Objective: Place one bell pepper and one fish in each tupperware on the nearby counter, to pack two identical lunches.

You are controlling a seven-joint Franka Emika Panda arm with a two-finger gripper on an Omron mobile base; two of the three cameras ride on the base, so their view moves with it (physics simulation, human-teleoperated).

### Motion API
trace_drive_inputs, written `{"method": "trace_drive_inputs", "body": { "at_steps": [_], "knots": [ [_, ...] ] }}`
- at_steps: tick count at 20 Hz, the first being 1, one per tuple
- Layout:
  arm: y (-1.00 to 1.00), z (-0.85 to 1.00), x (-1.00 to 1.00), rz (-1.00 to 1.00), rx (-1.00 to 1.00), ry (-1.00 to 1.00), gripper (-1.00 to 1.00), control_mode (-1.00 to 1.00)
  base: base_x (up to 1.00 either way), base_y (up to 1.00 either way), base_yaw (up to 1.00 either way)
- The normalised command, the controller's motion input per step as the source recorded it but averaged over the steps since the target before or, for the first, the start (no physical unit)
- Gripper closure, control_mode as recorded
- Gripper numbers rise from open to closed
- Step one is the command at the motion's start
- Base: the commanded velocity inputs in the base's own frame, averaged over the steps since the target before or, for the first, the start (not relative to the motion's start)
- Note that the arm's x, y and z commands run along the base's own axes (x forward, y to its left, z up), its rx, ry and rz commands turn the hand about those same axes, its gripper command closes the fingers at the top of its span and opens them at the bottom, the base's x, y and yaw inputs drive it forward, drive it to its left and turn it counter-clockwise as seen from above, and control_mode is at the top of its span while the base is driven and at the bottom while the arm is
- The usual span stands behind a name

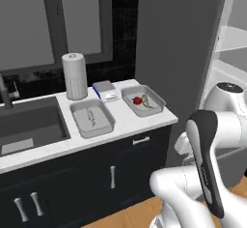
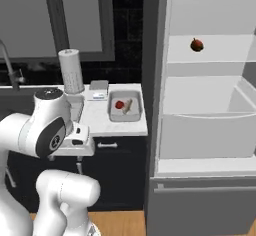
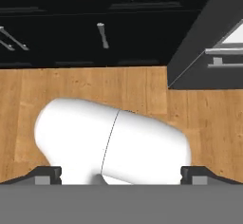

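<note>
Gripper (image 3: pixel 121 173) wide open, empty, aimed at floor; risk: right tupperware (image 1: pixel 143 101) at counter (image 1: pixel 140 121) edge already holds pepper plus fish, so the fridge pepper (image 2: pixel 197 44) could get double-packed instead of joining left tupperware (image 1: pixel 91 118).

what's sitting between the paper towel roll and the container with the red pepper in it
A small white and blue box lies there on the counter, between the paper towel roll and the container holding the pepper. The left base view shows it best.
</note>
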Motion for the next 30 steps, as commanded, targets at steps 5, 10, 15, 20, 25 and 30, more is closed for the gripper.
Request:
{"method": "trace_drive_inputs", "body": {
  "at_steps": [5, 10, 15, 20, 25, 30],
  "knots": [
    [0.0, 0.0, 0.0, 0.0, 0.0, 0.0, -1.0, 1.0, -0.01, -1.0, -0.07],
    [0.0, 0.0, 0.0, 0.0, 0.0, 0.0, -1.0, 1.0, 0.14, -0.91, 0.0],
    [0.0, 0.0, 0.0, 0.0, 0.0, 0.0, -1.0, 1.0, 0.0, -0.77, 0.0],
    [0.0, 0.0, 0.0, 0.0, 0.0, 0.0, -1.0, 1.0, 0.0, -0.38, 0.03],
    [0.0, 0.0, 0.0, 0.0, 0.0, 0.0, -1.0, 1.0, 0.05, -0.27, 0.16],
    [0.0, 0.0, 0.0, 0.0, 0.0, 0.0, -1.0, 1.0, 0.0, -0.65, 0.12]
  ]
}}
